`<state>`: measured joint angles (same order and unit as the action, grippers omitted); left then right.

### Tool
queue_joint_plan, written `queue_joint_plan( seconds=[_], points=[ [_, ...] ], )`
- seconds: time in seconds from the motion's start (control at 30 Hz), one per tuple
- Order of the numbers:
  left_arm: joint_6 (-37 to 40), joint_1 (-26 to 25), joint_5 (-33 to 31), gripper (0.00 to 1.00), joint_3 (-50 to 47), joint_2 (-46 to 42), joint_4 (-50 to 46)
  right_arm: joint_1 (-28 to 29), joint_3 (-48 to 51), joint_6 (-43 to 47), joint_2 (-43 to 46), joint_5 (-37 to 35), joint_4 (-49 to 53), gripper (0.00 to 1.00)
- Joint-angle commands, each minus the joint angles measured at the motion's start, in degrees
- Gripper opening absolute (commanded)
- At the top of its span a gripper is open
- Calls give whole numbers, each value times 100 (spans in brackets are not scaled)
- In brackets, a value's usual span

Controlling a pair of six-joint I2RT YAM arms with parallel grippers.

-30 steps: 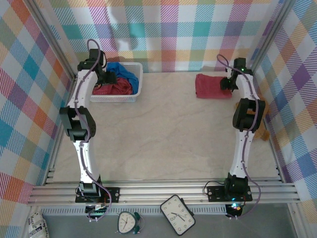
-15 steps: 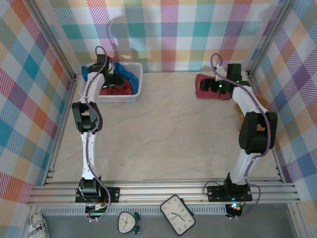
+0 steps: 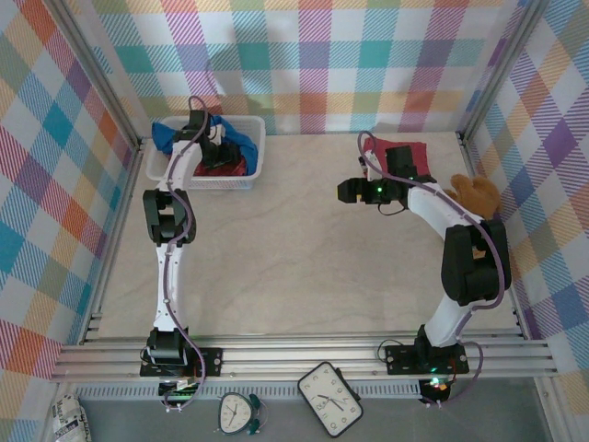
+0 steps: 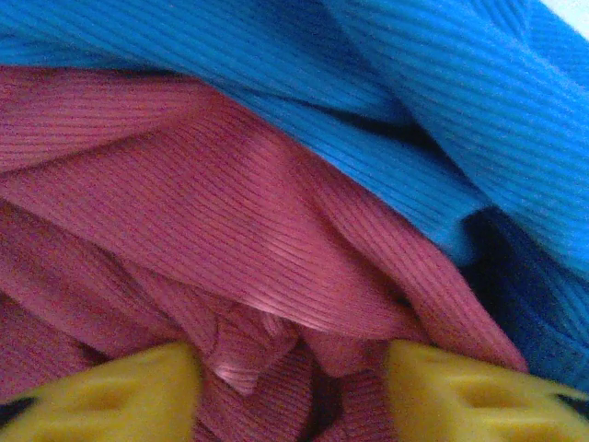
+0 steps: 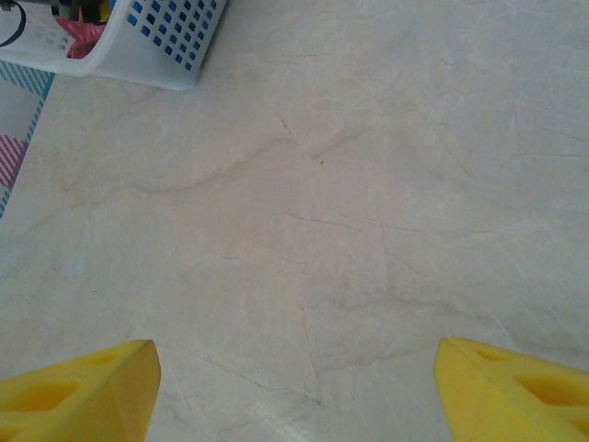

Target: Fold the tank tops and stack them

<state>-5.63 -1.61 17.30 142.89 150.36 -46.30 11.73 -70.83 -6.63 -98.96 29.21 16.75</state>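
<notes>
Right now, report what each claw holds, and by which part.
Right claw: nothing, open over the table. Left claw straddles a bunched fold of the dark red tank top in the basket; whether it grips yet cannot be told.

Left arm (image 3: 166,276) and right arm (image 3: 448,318): white links, black joints, purple cables. Left tool (image 4: 290,405) and right tool (image 5: 294,391): yellow moulded fingers (image 4: 101,391).

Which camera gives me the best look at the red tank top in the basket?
Left wrist: the red tank top shows ribbed folds close up, beside the blue top. Top external gives a small patch in the basket; right wrist, just a sliver.
</notes>
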Motion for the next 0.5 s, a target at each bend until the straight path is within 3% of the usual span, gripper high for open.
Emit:
queue_joint_plan(
  seconds=[0.0,0.07,0.17,0.47],
  points=[
    [-26,-61,243,34,221,43,93,44,-5,-39,105,107,-13,78],
    [-43,-63,286,19,228,26,112,67,-44,-31,96,103,13,78],
    [-96,-57,401,4,231,-74,89,74,-58,-14,113,89,69,78],
    [71,-52,113,0,131,-1033,-340,92,136,-92,192,168,-82,78]
  ],
)
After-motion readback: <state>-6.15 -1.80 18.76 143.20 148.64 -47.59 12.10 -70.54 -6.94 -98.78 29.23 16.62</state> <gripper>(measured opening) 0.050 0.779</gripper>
